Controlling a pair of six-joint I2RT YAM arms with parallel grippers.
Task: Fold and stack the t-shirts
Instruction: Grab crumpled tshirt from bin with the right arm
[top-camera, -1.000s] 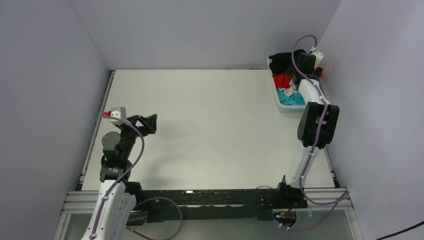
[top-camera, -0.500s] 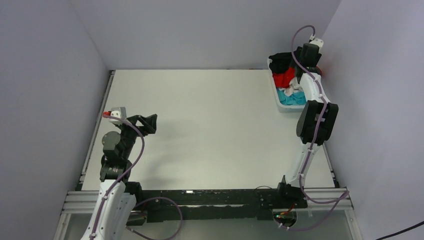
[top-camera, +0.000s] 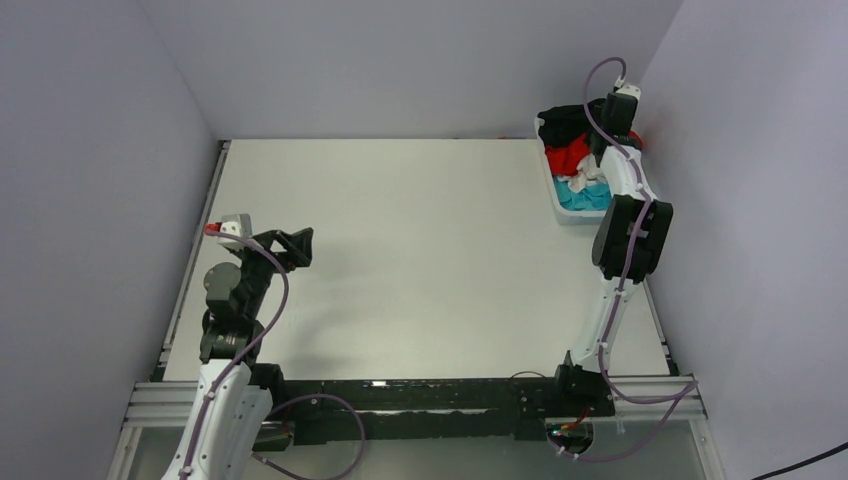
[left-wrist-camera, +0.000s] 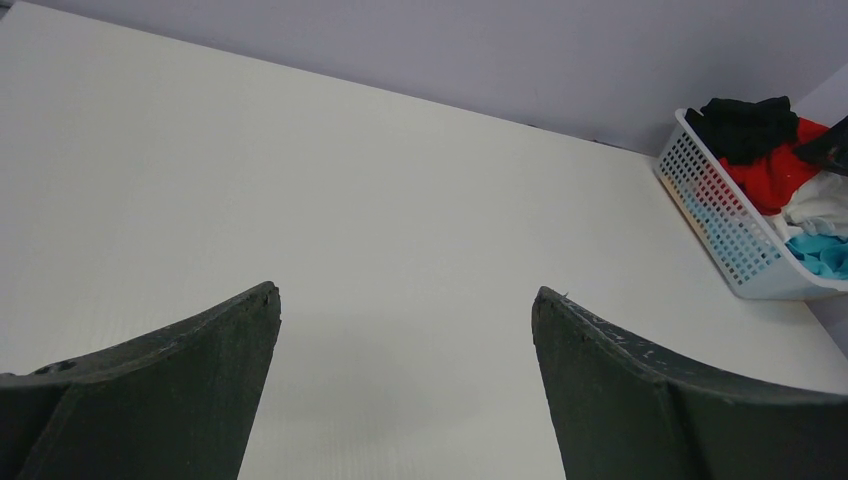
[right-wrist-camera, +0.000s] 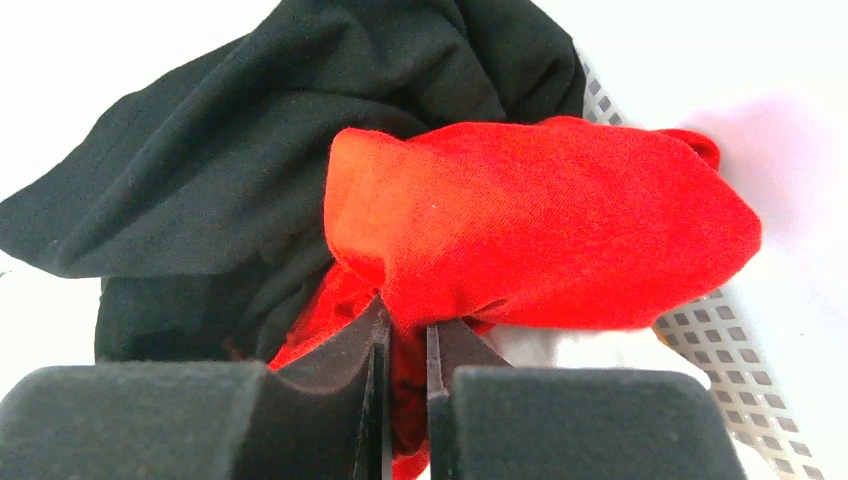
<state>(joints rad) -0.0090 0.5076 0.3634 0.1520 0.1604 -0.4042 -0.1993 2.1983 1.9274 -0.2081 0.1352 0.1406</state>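
Several t-shirts (left-wrist-camera: 800, 215) are heaped in the basket (left-wrist-camera: 715, 215) on a white table (top-camera: 400, 240) enclosed by grey walls (top-camera: 400, 60). Atop the basket, the red t-shirt (right-wrist-camera: 540, 240) is pinched by the right gripper (right-wrist-camera: 407, 325); far from the basket, the left gripper (left-wrist-camera: 405, 300) is held agape.

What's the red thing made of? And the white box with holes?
The red shirt looks like soft knitted cloth, matte: fine weave shows and it bunches in folds. The basket looks like hard white plastic, with a moulded grid of square holes.

red t-shirt (right-wrist-camera: 540, 220) bunched against black t-shirt (right-wrist-camera: 250, 150), crumpled in basket (left-wrist-camera: 720, 225)
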